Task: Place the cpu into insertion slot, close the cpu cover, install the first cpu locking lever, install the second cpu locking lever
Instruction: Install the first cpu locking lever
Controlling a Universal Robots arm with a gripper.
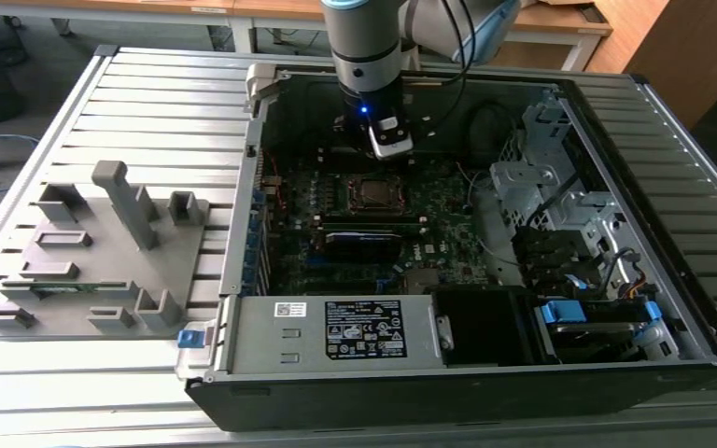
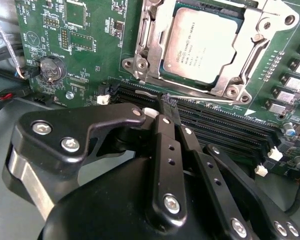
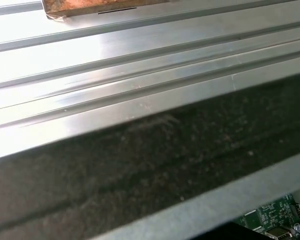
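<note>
The cpu (image 2: 202, 45), a grey-brown metallic square, lies in the insertion slot (image 1: 370, 191) on the green board. The cpu cover (image 2: 238, 57), a silver frame with a square window, lies flat over the chip's edges. Thin metal levers (image 2: 143, 27) run along the frame's sides; whether they are latched cannot be told. My gripper (image 2: 168, 103) hangs above the board, apart from the socket, its black fingers (image 2: 165, 150) shut with nothing between them. In the exterior view the gripper (image 1: 390, 142) sits just behind the socket, inside the open computer case.
Long black memory slots (image 2: 225, 117) run beside the socket, and a coin battery (image 2: 52, 68) sits nearby. The case walls (image 1: 244, 233) ring the board, with drive bays and cables (image 1: 558, 215) on the exterior view's right. A grey fixture tray (image 1: 97, 252) stands on the ribbed table.
</note>
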